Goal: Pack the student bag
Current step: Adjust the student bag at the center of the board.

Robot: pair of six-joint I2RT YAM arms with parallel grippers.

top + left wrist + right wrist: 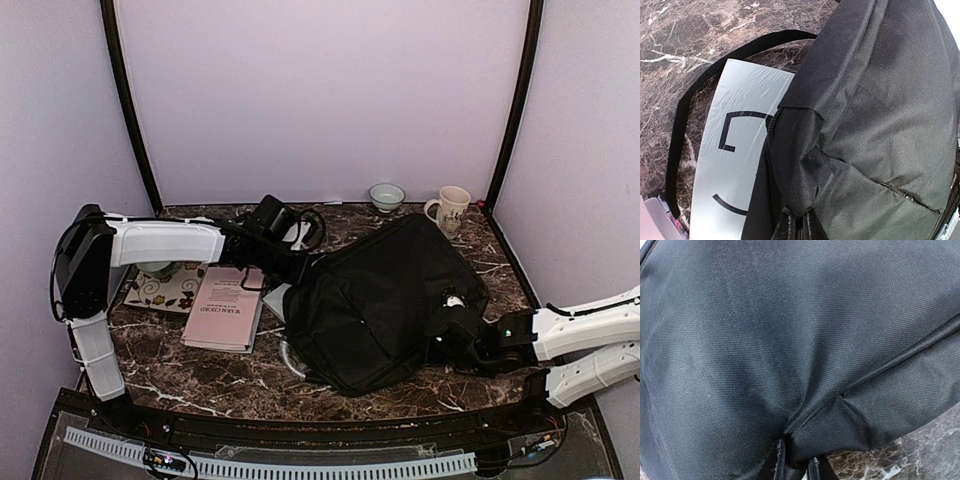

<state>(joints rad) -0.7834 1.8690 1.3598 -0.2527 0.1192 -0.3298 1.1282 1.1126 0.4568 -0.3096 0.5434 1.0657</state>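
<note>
1. The student bag (375,300) lies flat on the dark marbled worktop (200,375), filling its middle and right part. Its nearest corner comes close to the near edge.
2. The left gripper (285,262) reaches in from the left edge and meets the bag's far-left corner. In the left wrist view, its fingertips (785,225) are closed tight on a fold of the black fabric, which puckers up just beside a zipper seam.
3. The right gripper (452,322) comes in from the right edge and sits on the bag's right side. In the right wrist view, its two fingers (777,462) pinch a ridge of fabric below a stitched seam. The cloth is drawn into creases toward the grip.
4. A black strap (685,110) loops out from the bag across the marble on its left.
5. A silvery sheet (740,150) with black line marks lies flat under the bag's left edge, partly covered by it, inside the strap's loop.
6. A pink book (225,305) lies left of the bag, just beside the sheet.
7. A white flower-patterned piece (160,290) lies near the left edge, touching the book's left side and partly under the left arm.
8. A small bowl (387,196) and a cream mug (450,208) stand upright at the far edge toward the right corner, apart from the bag.
</note>
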